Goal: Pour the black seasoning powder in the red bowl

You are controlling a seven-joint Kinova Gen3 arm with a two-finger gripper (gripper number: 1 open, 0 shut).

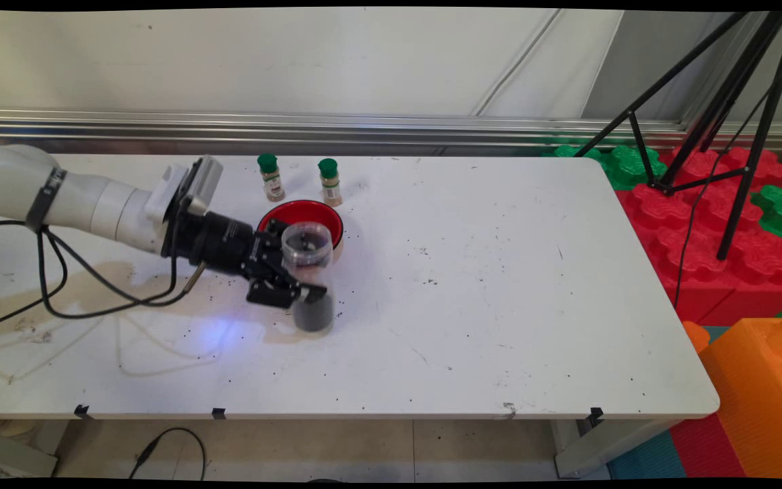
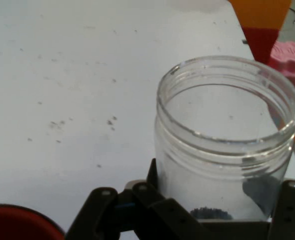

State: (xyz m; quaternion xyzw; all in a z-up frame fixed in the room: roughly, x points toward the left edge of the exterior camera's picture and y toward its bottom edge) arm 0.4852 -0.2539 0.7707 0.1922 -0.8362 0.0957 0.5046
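A clear plastic jar [image 1: 309, 275] with an open mouth and dark grains in its bottom is held above the white table [image 1: 499, 305], just in front of a red bowl [image 1: 301, 217]. My gripper [image 1: 299, 275] is shut on the jar from the left, fingers on either side of its body. In the hand view the jar [image 2: 225, 150] fills the right half, held between the black fingers [image 2: 287, 205], with the red bowl's rim [image 2: 17, 222] at the bottom left.
Two green-capped spice shakers [image 1: 271, 176] [image 1: 330, 181] stand behind the bowl. Dark grains and a brownish stain [image 1: 92, 285] lie on the table's left part. Red, green and orange foam blocks [image 1: 717, 224] and a black tripod [image 1: 737, 102] are off the right edge.
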